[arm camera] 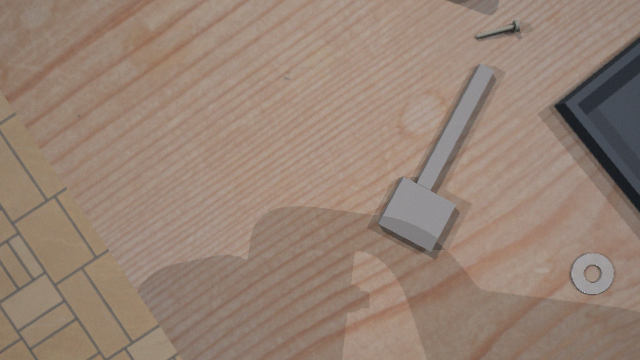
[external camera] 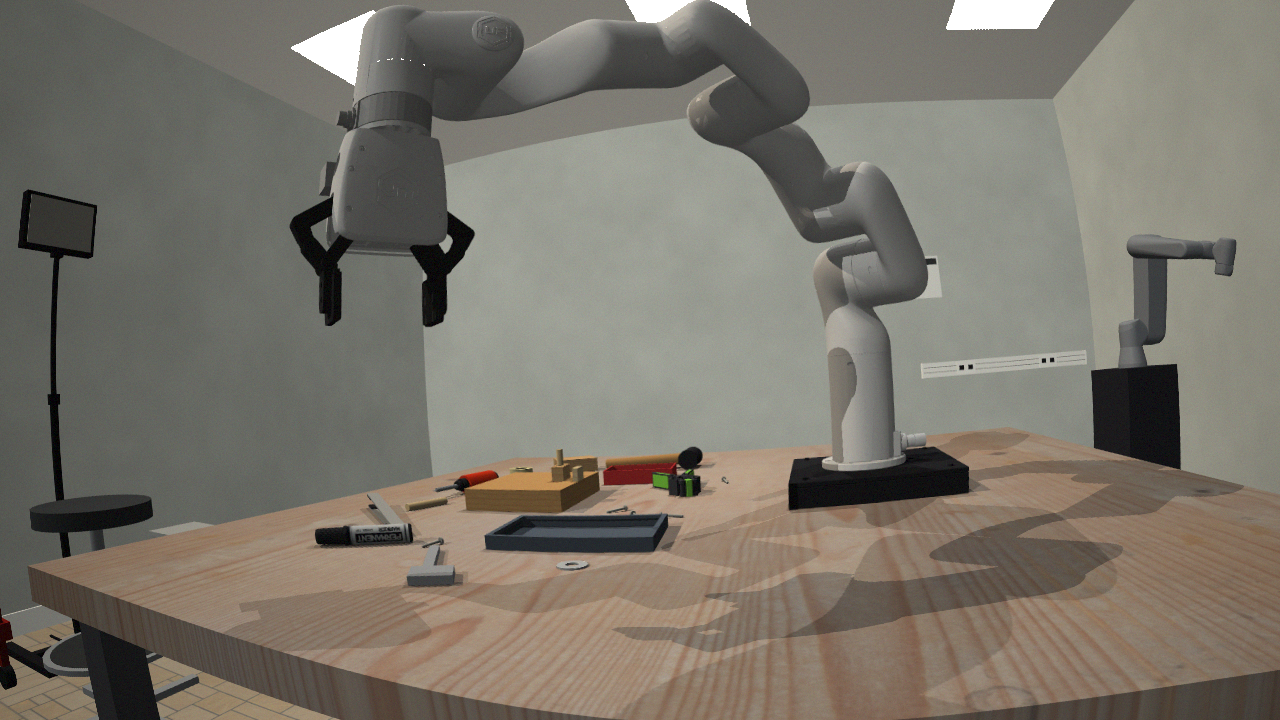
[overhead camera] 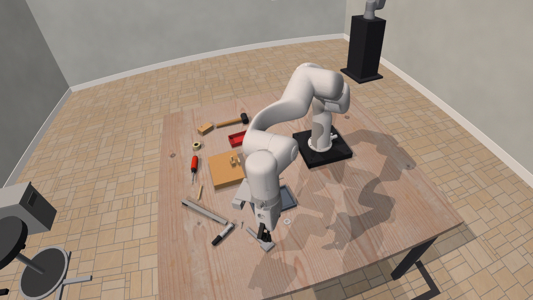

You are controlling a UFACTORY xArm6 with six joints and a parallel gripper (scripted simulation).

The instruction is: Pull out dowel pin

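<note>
The orange-brown bench board (overhead camera: 226, 169) lies left of the arm's base and also shows in the exterior view (external camera: 532, 490). At its far edge stand the small wooden block with its upright dowel pin (external camera: 560, 463) and the bench stop (external camera: 581, 467); these pieces are small (overhead camera: 234, 159), and I cannot tell whether something loose lies between them. The green and black spring clamp (external camera: 680, 483) lies on the table beside the board, apart from the block. My gripper (external camera: 382, 295) (overhead camera: 263, 235) hangs high above the table's front part, open and empty, far from the board.
Below the gripper lie a grey T-shaped tool (arm camera: 430, 200), a washer (arm camera: 592, 273), a screw (arm camera: 497, 31) and a dark tray (external camera: 577, 531). A marker (overhead camera: 222, 233), grey bar (overhead camera: 204, 211), loose dowel (overhead camera: 199, 192), screwdriver (overhead camera: 194, 166), tape roll (overhead camera: 196, 145), hammer (overhead camera: 232, 120) and red tray (overhead camera: 237, 138) surround the board.
</note>
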